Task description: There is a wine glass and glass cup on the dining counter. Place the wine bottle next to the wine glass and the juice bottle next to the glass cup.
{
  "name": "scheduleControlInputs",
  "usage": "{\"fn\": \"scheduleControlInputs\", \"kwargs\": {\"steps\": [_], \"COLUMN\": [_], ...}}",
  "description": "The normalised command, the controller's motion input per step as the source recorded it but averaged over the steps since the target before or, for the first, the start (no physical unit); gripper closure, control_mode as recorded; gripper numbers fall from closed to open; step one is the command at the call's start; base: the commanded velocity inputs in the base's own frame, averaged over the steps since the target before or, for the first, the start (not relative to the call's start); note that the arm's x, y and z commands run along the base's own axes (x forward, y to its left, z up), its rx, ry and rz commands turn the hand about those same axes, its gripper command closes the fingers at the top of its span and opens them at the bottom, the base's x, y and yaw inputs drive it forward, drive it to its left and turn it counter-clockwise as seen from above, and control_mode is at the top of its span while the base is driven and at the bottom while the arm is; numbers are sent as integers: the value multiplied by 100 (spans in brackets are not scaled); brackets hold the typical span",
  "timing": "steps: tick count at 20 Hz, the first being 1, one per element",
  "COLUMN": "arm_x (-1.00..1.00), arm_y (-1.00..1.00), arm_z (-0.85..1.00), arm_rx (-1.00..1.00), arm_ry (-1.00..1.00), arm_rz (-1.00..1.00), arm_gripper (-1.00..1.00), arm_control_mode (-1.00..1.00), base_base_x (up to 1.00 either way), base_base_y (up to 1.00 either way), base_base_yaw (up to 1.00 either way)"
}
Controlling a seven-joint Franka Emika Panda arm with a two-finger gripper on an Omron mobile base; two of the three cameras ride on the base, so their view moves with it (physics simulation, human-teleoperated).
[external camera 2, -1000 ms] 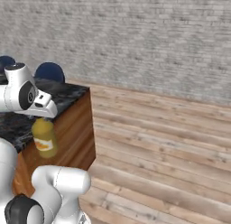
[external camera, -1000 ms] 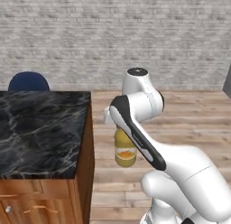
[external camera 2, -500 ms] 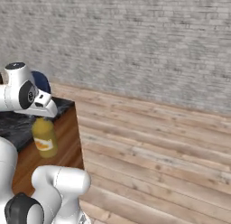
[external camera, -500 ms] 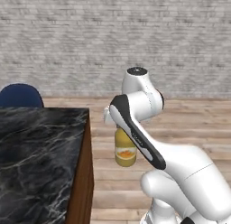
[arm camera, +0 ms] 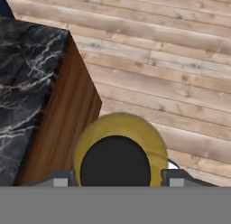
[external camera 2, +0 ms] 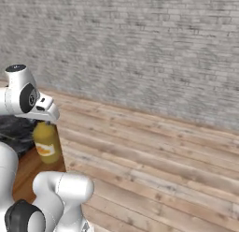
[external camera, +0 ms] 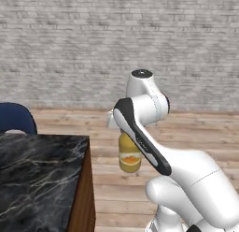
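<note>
Hand view looks straight down on the juice bottle (arm camera: 118, 151), black cap up, with the gripper (arm camera: 119, 177) fingers clamped on either side of its neck. From the left base view, the bottle (external camera: 129, 155) hangs upright in the air above the wood floor (external camera: 196, 133), just off the corner of the dining counter (external camera: 42, 175). A blue chair (external camera: 16, 119) sits behind the counter.
</note>
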Motion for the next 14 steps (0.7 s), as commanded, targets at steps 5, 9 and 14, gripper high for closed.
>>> {"fn": "scheduleControlInputs", "kwargs": {"steps": [5,9,14], "arm_x": [0,0,0], "arm_y": [0,0,0], "arm_z": [0,0,0], "arm_rx": [0,0,0], "arm_ry": [0,0,0], "arm_rz": [0,0,0], "arm_gripper": [100,100,100], "arm_control_mode": [100,100,100], "base_base_x": [77,77,76], "base_base_y": [-35,-32,-29], "base_base_yaw": [9,12,16]}}
